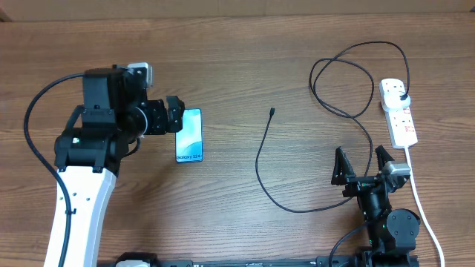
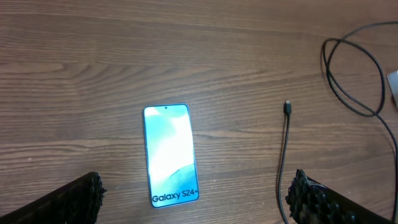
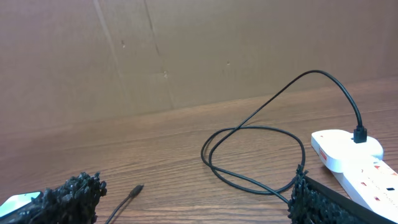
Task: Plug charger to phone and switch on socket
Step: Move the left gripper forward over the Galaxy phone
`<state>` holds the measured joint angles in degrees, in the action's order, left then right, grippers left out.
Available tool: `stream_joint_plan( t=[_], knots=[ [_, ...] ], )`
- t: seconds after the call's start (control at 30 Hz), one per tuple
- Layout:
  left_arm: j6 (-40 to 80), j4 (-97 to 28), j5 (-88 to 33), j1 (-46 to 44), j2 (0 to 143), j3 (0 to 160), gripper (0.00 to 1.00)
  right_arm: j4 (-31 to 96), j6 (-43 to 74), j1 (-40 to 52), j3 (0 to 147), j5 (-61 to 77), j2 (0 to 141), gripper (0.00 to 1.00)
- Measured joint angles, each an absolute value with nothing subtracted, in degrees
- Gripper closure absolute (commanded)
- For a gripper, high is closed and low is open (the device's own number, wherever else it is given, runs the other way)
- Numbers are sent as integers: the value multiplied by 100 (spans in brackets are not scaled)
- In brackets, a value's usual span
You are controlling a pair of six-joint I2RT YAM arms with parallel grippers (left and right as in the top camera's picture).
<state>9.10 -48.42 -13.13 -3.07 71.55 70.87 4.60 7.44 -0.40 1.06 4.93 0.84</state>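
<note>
Left gripper (image 2: 198,186): jaws spread, phone (image 2: 169,155) below, between them. Right gripper (image 1: 362,167): jaws spread, charger tip (image 1: 272,112) off to the left. Advised: pinch close behind it, kept level.

I get soft, even light from above on the brown wood-grain table (image 1: 237,59). Shadows are faint and stay close to whatever casts them. The slim smartphone's glowing blue-white screen (image 2: 169,152) is the brightest patch and looks washed out toward its middle in the left wrist view. From overhead, the white elongated power strip (image 1: 401,119) is nearly overexposed. In the right wrist view, the black knobbly fingertips (image 3: 74,196) at the bottom edge look dark and slightly soft, while the table grain stays crisp.
</note>
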Motion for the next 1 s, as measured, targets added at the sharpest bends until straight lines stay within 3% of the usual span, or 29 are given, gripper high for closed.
stream_joint_plan(
  t=[0.63, 1.0],
  knots=[
    [1328, -5022, -1175, -674, 7397, 7360, 4, 460, 744, -40, 106, 493, 84, 0],
    [1361, -6676, -1044, -679, 8090, 9212, 6, 458, 744, -40, 106, 493, 84, 0]
  ],
)
